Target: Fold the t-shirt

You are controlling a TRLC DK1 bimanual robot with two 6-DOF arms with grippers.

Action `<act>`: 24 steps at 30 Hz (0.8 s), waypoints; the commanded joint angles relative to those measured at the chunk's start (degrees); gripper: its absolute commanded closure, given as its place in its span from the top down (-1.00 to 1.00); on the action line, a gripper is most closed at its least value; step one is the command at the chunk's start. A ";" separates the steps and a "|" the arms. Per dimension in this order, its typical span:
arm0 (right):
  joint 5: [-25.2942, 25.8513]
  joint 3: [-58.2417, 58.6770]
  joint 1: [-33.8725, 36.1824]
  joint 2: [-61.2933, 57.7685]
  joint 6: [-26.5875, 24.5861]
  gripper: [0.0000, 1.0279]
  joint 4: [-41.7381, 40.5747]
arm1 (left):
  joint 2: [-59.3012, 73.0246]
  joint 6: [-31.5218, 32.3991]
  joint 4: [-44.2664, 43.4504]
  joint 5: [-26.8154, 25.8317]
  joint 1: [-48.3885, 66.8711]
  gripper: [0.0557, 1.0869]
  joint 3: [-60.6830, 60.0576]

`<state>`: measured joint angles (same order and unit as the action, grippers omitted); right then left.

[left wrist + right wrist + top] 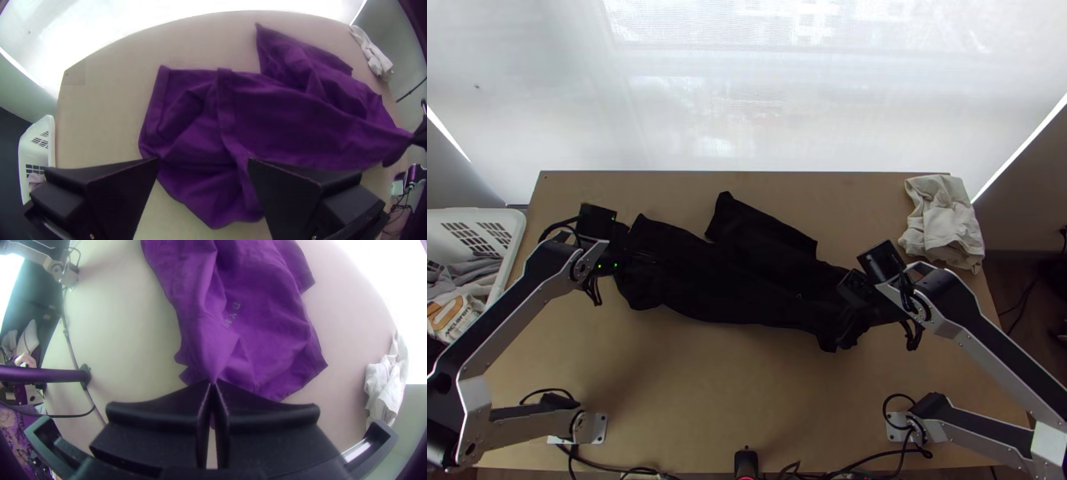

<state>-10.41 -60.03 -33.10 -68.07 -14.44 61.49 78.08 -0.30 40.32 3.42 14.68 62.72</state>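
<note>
Between the left pincer (619, 253) and the right pincer (849, 316), the T-shirt (731, 280) lies rumpled, stretched across the table (707, 384); left pincer's fingers stand apart at one end of it, cloth showing in the gap; right pincer is clamped on the gathered other end, folds converging at its tips; past the right pincer, a pale bunched cloth (943, 220); outboard of the left pincer, a white basket (475, 214).
</note>
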 commanded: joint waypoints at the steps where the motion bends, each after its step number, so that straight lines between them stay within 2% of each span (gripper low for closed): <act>1: -0.92 0.88 0.93 -1.71 0.02 -0.95 -3.84 | -6.63 -0.85 7.06 -1.31 2.46 0.87 -7.44; 8: -1.10 1.85 1.02 -1.80 -0.33 -0.95 -4.45 | -1.88 3.55 0.73 -1.93 5.19 0.87 -8.67; 20: -1.10 4.66 1.90 -0.13 -0.50 -0.95 -4.72 | 15.34 9.08 -1.91 -1.93 4.66 0.86 5.13; 22: -1.01 5.01 2.34 0.22 -0.50 -0.95 -4.72 | 17.01 9.44 -1.38 -1.93 5.19 0.83 6.36; 24: -1.10 5.36 2.60 0.49 -0.50 -0.95 -4.72 | 17.98 9.44 -1.20 -2.63 5.89 0.70 6.63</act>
<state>-11.46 -55.83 -31.44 -68.51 -14.87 56.80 90.30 7.79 38.68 1.50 19.42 65.30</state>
